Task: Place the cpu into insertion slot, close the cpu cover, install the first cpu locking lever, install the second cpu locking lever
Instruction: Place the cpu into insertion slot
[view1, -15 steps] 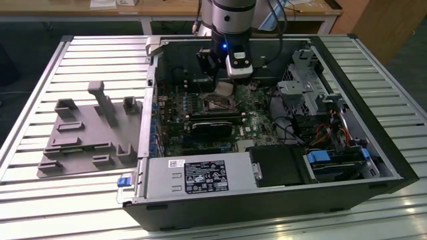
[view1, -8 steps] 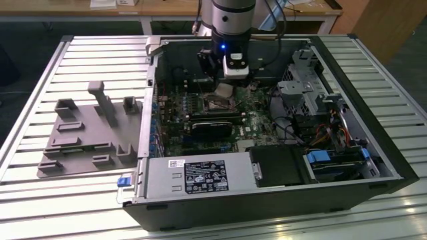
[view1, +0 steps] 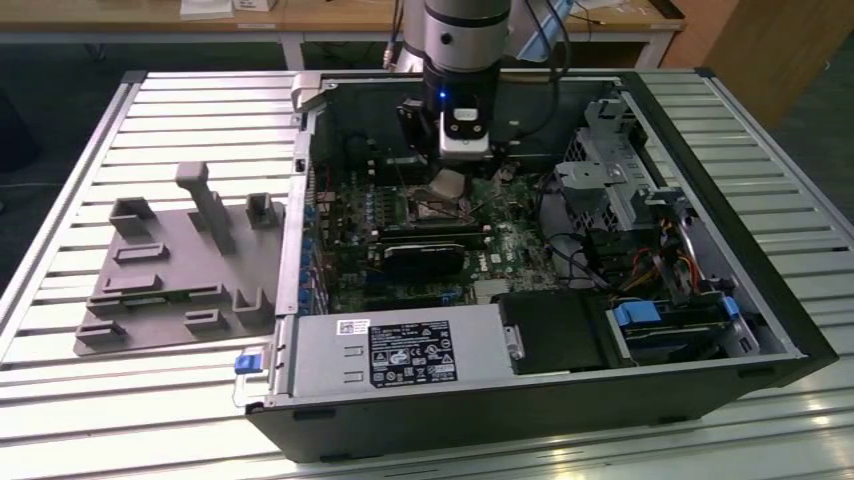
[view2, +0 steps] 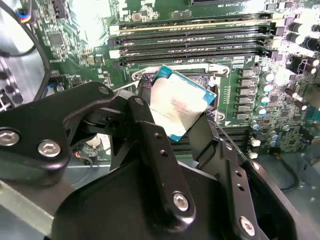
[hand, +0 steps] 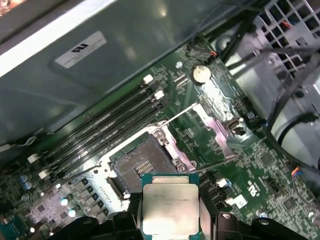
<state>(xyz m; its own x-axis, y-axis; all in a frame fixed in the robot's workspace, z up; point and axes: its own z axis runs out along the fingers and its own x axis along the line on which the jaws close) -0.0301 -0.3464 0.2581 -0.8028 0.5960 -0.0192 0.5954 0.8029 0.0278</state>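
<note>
My gripper (view1: 450, 183) hangs inside the open computer case, shut on the cpu (view1: 447, 186). The cpu (hand: 170, 207) is a square chip with a silver-grey top, held by two opposite edges between the black fingers (view2: 146, 117) and tilted in the second wrist view, where it (view2: 177, 102) hovers a little above the insertion slot (view2: 150, 80). The insertion slot (hand: 142, 167) lies open and dark, with nothing in it. The cpu cover (hand: 214, 127) is swung up and away from the slot. Two thin metal locking levers (hand: 181, 112) (hand: 216, 166) stand released beside it.
Long black memory slots (hand: 100, 131) run along one side of the socket. A black card (view1: 424, 255) lies just beyond it in the case, with cables and a drive cage (view1: 627, 195) at the exterior view's right. A grey fixture plate (view1: 174, 275) sits at the exterior view's left.
</note>
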